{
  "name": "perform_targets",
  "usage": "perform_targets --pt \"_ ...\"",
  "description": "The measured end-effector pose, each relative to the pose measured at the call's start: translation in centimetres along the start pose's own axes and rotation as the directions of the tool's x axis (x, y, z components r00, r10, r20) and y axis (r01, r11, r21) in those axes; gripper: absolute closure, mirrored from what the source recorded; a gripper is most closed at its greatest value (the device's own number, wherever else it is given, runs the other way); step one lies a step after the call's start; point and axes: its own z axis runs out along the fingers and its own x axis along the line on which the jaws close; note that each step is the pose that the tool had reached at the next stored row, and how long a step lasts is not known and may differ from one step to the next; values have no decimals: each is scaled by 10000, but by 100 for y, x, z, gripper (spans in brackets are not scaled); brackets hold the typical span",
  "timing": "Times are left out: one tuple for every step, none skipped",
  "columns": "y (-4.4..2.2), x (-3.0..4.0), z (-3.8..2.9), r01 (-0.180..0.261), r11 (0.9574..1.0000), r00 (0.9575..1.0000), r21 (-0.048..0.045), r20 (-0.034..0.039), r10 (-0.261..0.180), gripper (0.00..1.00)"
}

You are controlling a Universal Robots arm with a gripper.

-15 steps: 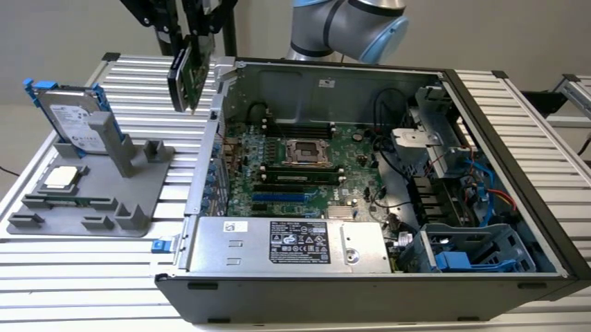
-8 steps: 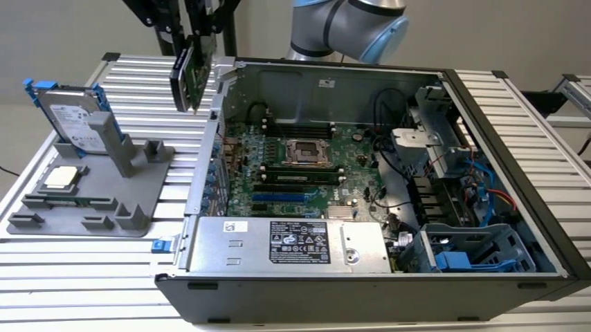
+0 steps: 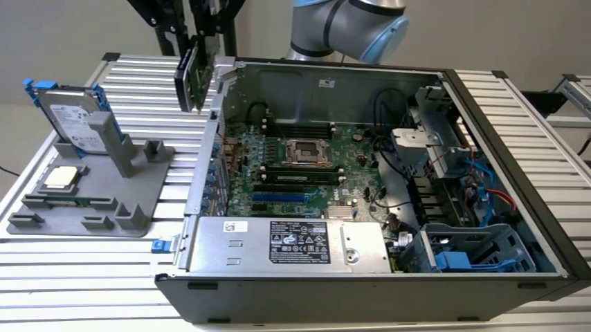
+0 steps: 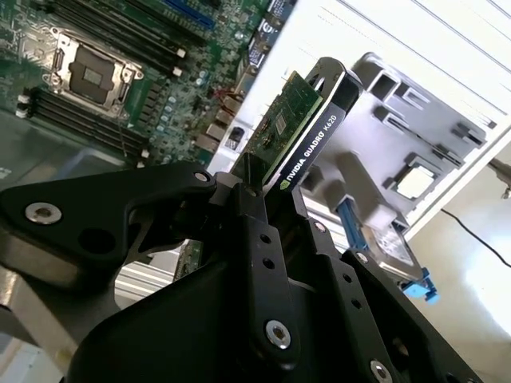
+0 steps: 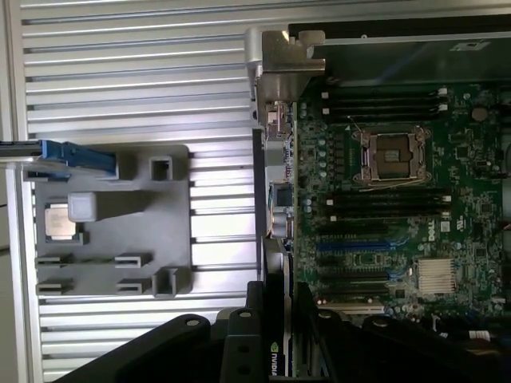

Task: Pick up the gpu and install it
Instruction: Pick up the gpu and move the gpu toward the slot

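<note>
Fingers (image 4: pixel 257 215) of the gripper (image 4: pixel 275 179) are narrow, clamped on the gpu (image 4: pixel 299 120), one on each flat face, gripping it at one end. The rest of the card sticks out past the fingertips. Green board is on one face, black cooler on the other.

In the exterior view the gpu (image 3: pixel 192 83) hangs on edge in the air, slightly tilted. It is up by the far corner of the case (image 3: pixel 277 304) on the exterior view's left, touching neither the case nor the worktop (image 3: pixel 83 277). It is in no slot and well clear of the motherboard (image 3: pixel 356 149).

In the first wrist view the gpu (image 5: pixel 279 355) lines up roughly with the case wall that runs along the motherboard (image 5: pixel 471 199).

The case lies open on its side, from the worktop's middle towards the edge on the exterior view's right. Inside it the CPU socket (image 3: pixel 305 151) is empty. The silver power supply (image 3: pixel 277 242) sits along the near wall.

The grey holder (image 3: pixel 93 211) sits beside the case, near the worktop's edge on the exterior view's left. A hard drive (image 3: pixel 69 121) in a blue frame stands upright at the holder's far end. A square CPU chip (image 3: pixel 60 178) lies flat on the holder, just in front of the drive.

Arm (image 3: pixel 351 28) is behind the case's far wall.
</note>
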Motion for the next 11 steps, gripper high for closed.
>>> perform_targets --pt "1 -11 0 0 10000 10000 0 0 0 100" --pt "1 -22 0 0 10000 10000 0 0 0 100" --pt "2 -33 0 0 10000 10000 0 0 0 100" --pt "3 -44 -1 1 10000 10000 0 0 -1 100" --pt "4 -53 -1 0 10000 10000 0 0 0 100" --pt "4 -63 -1 0 10000 10000 0 0 0 100" --pt "5 -73 -1 0 10000 10000 -1 0 0 100" --pt "5 -83 -1 1 10000 10000 0 0 -1 100" --pt "6 -92 -1 0 10000 10000 0 0 0 100" --pt "7 -101 -2 0 10000 10000 0 0 0 100" --pt "7 -108 -2 0 10000 10000 0 -1 0 100"
